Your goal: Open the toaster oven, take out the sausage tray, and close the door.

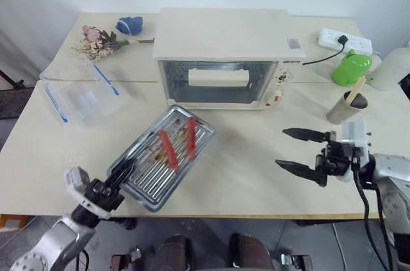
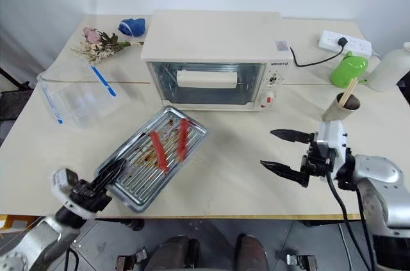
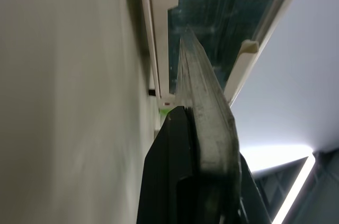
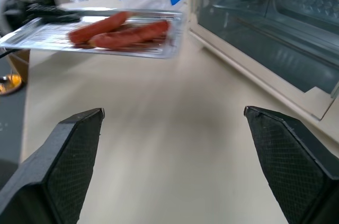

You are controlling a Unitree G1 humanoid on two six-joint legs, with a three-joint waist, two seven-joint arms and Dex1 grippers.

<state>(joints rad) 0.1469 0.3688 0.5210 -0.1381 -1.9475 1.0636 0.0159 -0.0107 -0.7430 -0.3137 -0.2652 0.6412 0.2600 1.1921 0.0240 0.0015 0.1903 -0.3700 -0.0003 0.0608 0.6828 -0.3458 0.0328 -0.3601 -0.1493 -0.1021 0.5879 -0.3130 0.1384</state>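
Fingers of the left gripper (image 1: 122, 175) are pinched shut on the near short rim of the sausage tray (image 1: 168, 156), which is held over the near-left part of the surface (image 1: 256, 168), in front of the toaster oven (image 1: 224, 59). Two red sausages (image 1: 179, 143) lie loose on its ribbed floor, with brown grease around them. The tray is judged to be thin, stiff and light, but slippery with grease, and gripped at one end only, so it is likely to sag or twist; it should be kept level, or the sausages may roll. The rim is the only sound place to be gripped. The door (image 1: 218, 82) appears to be shut, its bar handle (image 1: 218, 77) facing the near edge. Fingers of the right gripper (image 1: 301, 150) are spread wide and empty, over the near-right part of the surface.
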